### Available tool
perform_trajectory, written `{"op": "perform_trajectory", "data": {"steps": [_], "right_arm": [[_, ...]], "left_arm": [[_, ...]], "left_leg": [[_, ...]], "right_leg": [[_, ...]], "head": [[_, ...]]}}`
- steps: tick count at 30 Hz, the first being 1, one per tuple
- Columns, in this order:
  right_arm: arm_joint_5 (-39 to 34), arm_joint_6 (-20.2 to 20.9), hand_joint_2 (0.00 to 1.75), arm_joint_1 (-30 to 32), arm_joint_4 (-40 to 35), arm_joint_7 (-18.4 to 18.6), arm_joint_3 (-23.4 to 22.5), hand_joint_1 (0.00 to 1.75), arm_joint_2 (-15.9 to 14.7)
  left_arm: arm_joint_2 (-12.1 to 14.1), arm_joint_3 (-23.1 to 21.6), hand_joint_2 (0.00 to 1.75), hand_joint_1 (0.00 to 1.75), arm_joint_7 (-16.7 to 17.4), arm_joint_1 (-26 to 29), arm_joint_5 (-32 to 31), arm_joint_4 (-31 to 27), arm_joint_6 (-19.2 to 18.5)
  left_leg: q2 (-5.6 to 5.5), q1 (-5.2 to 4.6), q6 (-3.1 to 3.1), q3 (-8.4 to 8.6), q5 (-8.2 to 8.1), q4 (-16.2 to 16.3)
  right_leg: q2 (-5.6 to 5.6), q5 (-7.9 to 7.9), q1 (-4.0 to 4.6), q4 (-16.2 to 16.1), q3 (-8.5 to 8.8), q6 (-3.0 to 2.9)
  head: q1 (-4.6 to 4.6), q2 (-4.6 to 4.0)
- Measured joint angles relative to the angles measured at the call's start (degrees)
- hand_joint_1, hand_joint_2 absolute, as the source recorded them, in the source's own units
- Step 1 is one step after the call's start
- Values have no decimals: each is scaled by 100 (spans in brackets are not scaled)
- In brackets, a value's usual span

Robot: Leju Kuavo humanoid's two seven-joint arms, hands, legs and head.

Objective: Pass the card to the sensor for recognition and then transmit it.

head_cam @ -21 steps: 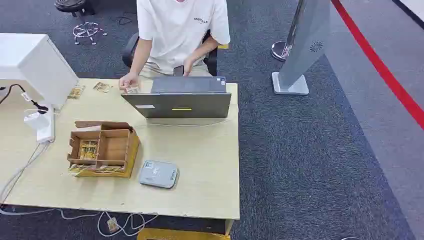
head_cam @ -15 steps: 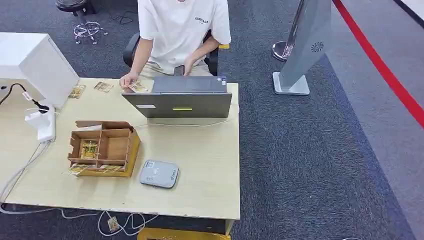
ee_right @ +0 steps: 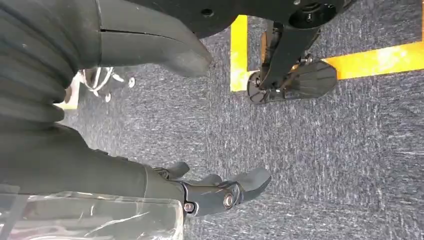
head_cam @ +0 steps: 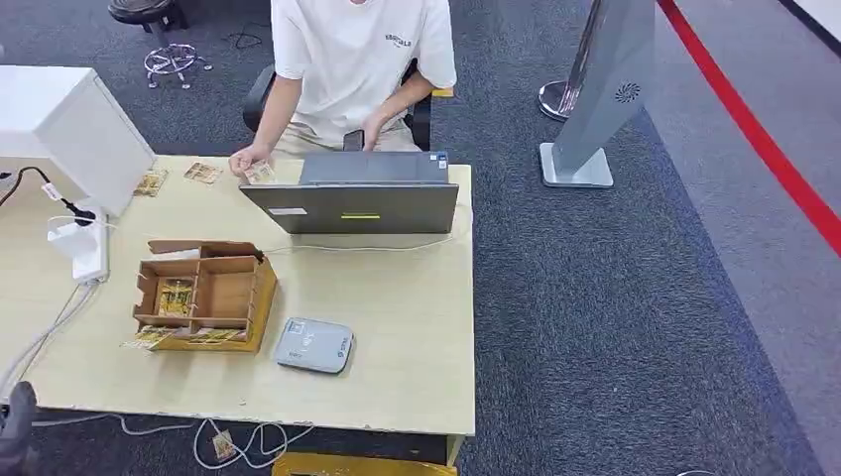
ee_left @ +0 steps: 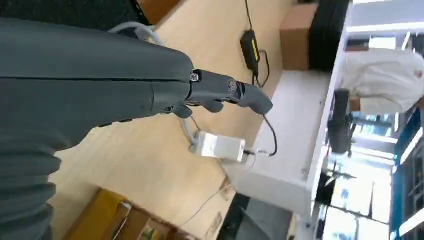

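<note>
Dark grey carpet surrounds a pale wooden table (head_cam: 397, 327) at centre left of the head view. At the lower left corner, the left hand (head_cam: 17, 416) is cut off by the frame edge; from its wrist camera the fingers (ee_left: 235, 92) reach out over the tabletop with nothing in them. Over carpet, the right hand (ee_right: 220, 192) hangs with fingers apart and empty. One card (head_cam: 176, 297) lies in the wooden box (head_cam: 205, 293); the grey sensor (head_cam: 313, 345) sits just right of it. Behind the laptop (head_cam: 352, 193), a person's hand (head_cam: 250, 159) touches another card, hard to make out.
</note>
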Motion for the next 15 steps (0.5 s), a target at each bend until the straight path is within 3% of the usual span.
{"op": "perform_trajectory", "data": {"steps": [15], "right_arm": [[247, 48, 175, -14, 2, 205, 4, 0, -4]], "left_arm": [[879, -2017, 175, 0, 704, -190, -2452, 2, 746]], "left_leg": [[1, 0, 0, 0, 0, 1]], "right_leg": [[2, 1, -1, 0, -1, 1]], "head": [[0, 0]]}}
